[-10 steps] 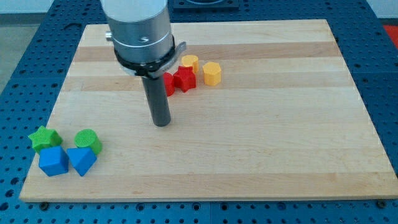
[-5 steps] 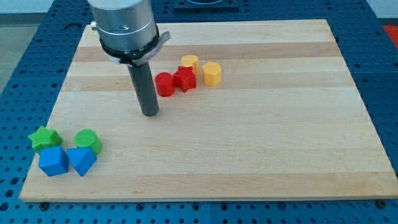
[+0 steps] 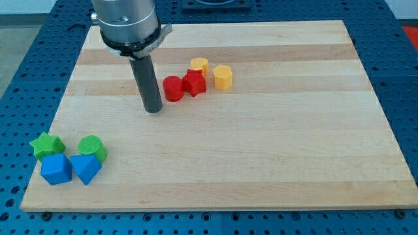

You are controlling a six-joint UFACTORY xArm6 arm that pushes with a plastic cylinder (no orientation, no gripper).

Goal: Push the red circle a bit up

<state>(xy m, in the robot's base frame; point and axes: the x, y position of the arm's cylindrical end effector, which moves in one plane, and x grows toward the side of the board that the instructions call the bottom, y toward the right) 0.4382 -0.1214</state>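
Observation:
The red circle (image 3: 172, 88) lies on the wooden board (image 3: 261, 130) a little above the middle, touching a red star-like block (image 3: 194, 83) on its right. My tip (image 3: 153, 109) rests on the board just left of and slightly below the red circle, a small gap apart from it. The rod rises to the arm's grey body at the view's top left.
A yellow cylinder (image 3: 199, 66) and a yellow hexagon (image 3: 223, 77) sit right of the red blocks. At the view's bottom left are a green star (image 3: 46, 145), a green circle (image 3: 92, 147), a blue cube (image 3: 56, 169) and a blue triangle (image 3: 85, 168).
My tip has moved left and up, from below the red circle to its left side. The arm no longer hides the red circle. No block has moved.

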